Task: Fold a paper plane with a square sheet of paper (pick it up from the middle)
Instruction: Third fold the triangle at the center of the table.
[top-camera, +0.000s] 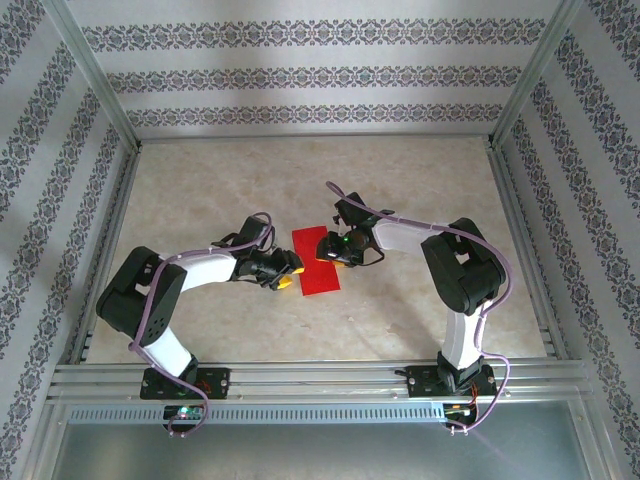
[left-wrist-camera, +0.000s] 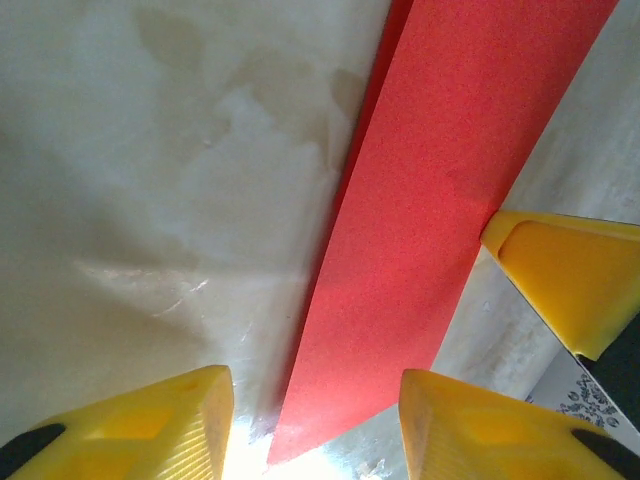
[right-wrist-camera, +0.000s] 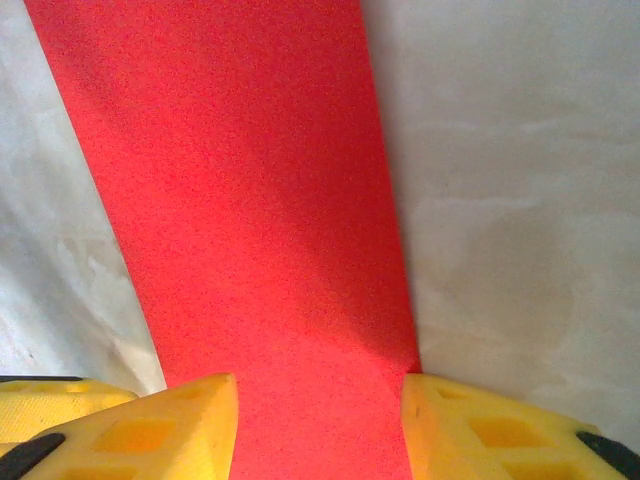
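Creasing looks like the step in hand. The red sheet (top-camera: 318, 278) reads as an oblong rather than a square, so I judge one lengthwise fold is in it and nothing dart-shaped yet.

Left end effector (top-camera: 288, 272) sits low at the sheet's 8 o'clock edge, jaws part-way apart and gripping nothing. On its wrist view the sheet's near corner lies in the gap between the yellow fingers (left-wrist-camera: 150, 430), clear of both.

The sheet lies flat mid-desk (top-camera: 420, 180), long axis roughly 12 to 6 o'clock, leaning a little.

Right end effector (top-camera: 330, 250) is over the sheet's 3 o'clock part, jaws likewise half spread, straddling the strip's width. Whether its pads press the paper I cannot tell.

Next move, as I judge it: pin one side, lift a far corner and bring it to the centre line for the nose. The paper is thin, so a slip or a skewed crease is the risk.
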